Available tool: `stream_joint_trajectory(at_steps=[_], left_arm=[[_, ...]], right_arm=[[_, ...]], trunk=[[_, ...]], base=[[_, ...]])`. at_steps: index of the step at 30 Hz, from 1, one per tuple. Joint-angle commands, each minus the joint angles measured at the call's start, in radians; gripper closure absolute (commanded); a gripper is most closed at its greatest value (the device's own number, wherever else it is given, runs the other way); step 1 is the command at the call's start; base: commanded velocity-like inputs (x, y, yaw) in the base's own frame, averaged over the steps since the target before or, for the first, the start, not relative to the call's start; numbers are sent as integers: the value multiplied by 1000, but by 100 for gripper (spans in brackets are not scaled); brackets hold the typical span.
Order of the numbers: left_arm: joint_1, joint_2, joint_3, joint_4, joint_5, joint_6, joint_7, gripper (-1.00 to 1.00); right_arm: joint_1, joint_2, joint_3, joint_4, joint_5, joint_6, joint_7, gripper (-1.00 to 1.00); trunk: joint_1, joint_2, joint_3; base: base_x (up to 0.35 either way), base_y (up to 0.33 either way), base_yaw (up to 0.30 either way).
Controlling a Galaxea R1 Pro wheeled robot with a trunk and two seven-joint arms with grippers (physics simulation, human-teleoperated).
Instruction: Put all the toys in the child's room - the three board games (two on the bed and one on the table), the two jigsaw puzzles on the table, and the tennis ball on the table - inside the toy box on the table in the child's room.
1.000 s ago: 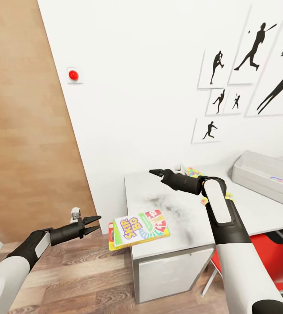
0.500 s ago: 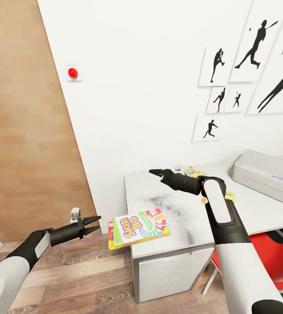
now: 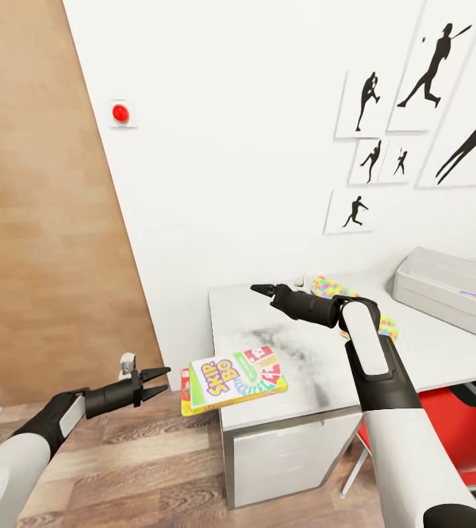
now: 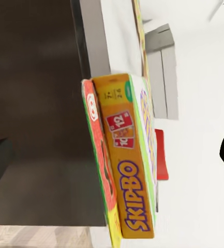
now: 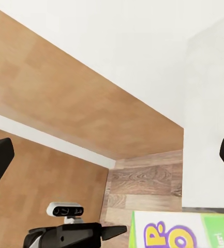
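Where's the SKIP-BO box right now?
In the head view the SKIP-BO box lies flat on the table's near left corner, overhanging the left edge, just right of the open left gripper.

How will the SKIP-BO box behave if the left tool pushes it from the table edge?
The SKIP-BO box looks like stiff flat cardboard, so it would probably slide, not bend. It overhangs the table edge, so a downward touch may tip it. The open left tool is beside it.

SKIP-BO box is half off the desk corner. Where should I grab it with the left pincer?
Probably the overhanging edge of the SKIP-BO box: it juts past the table corner toward the left pincer, which is open and empty beside it. Come in level, one finger above and one below the flat box.
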Motion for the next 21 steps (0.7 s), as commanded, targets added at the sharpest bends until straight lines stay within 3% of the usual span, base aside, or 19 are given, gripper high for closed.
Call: stream_joint_trajectory(at_steps=[1,16,21], left_arm=[[-1,-1,0,3,3,10,-1,-100],[-1,-5,1,9,3,12,1,-100],[-1,-5,1,8,3,12,1,-100]], right_arm=[[-1,0,0,-1,-5,3,-5,-100],[-1,0,0,-1,-5,3,-5,-100],[-1,0,0,-2,-5,3,-5,-100]], trunk=[[0,-1,-1],[0,-1,-1],[0,-1,-1]], base=[[0,0,0],[0,-3,0],[0,-159,0]])
